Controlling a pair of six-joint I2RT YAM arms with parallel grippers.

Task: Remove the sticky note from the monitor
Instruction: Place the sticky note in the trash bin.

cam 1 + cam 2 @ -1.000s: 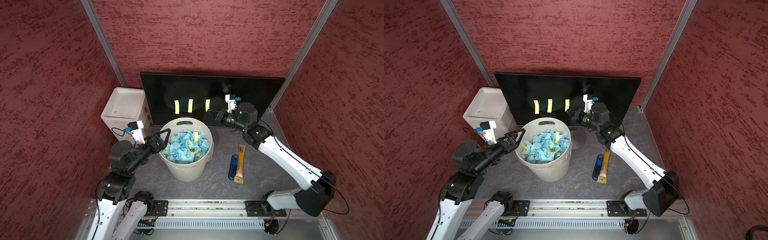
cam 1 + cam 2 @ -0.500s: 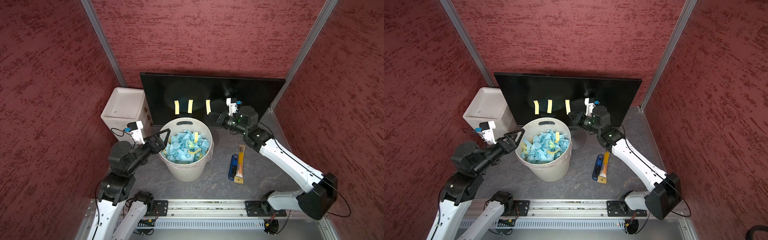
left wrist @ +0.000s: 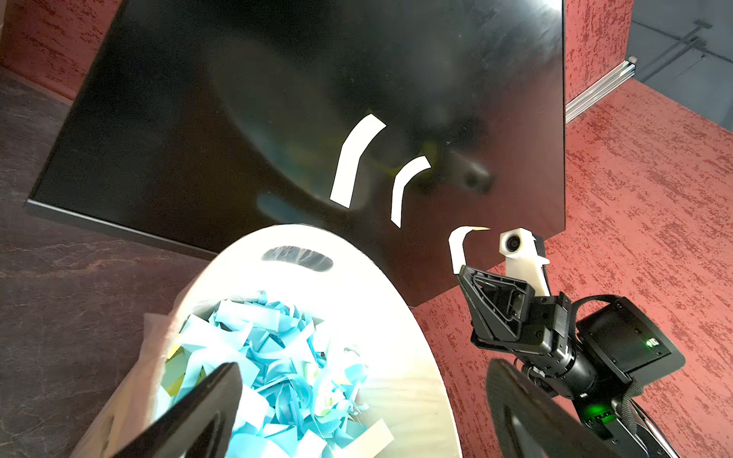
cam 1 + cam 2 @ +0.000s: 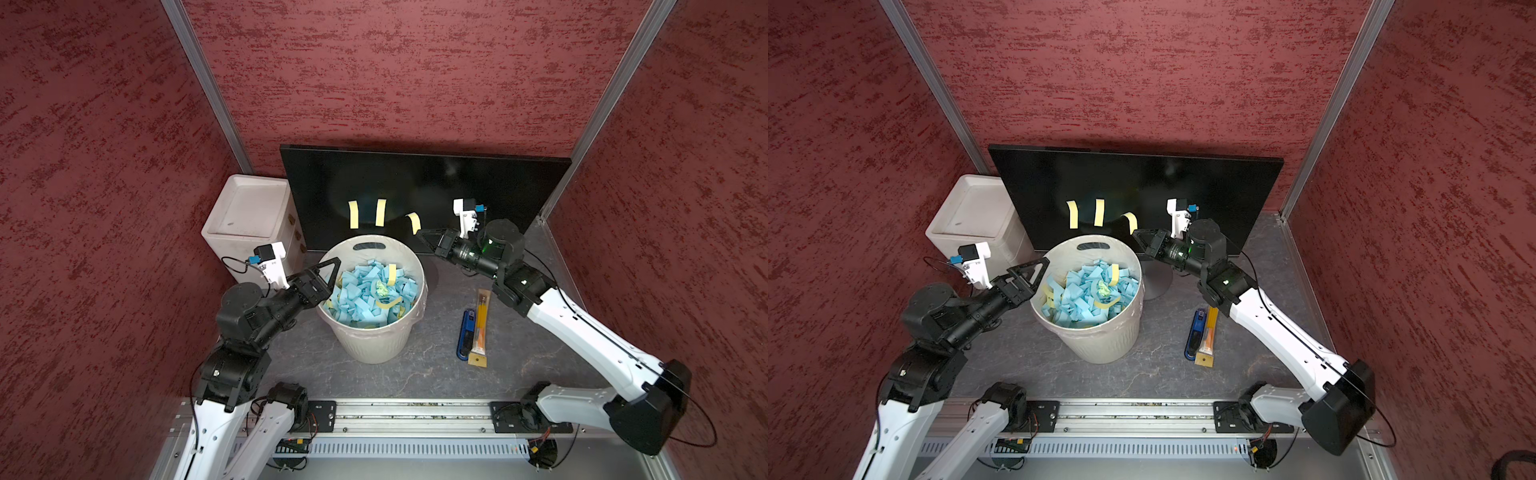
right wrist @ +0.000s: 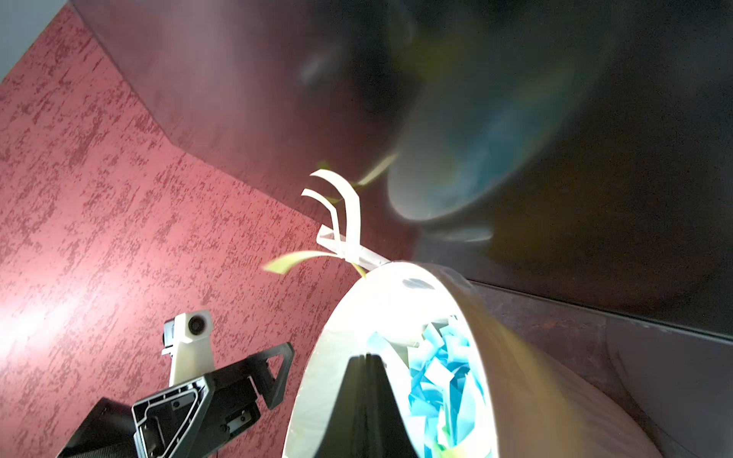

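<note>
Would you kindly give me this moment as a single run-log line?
phase: peel | right gripper: shut on rightmost sticky note, part-peeled from monitor | left gripper: open, over bin rim

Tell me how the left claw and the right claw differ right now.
Opening: the left claw stands wide open; the right claw is shut.
Load: the left claw holds nothing; the right claw pinches the lower end of the curled sticky note.
Place: the left claw hangs at the rim of the bin; the right claw is at the lower part of the monitor.
Both are black and of the same build.
</note>
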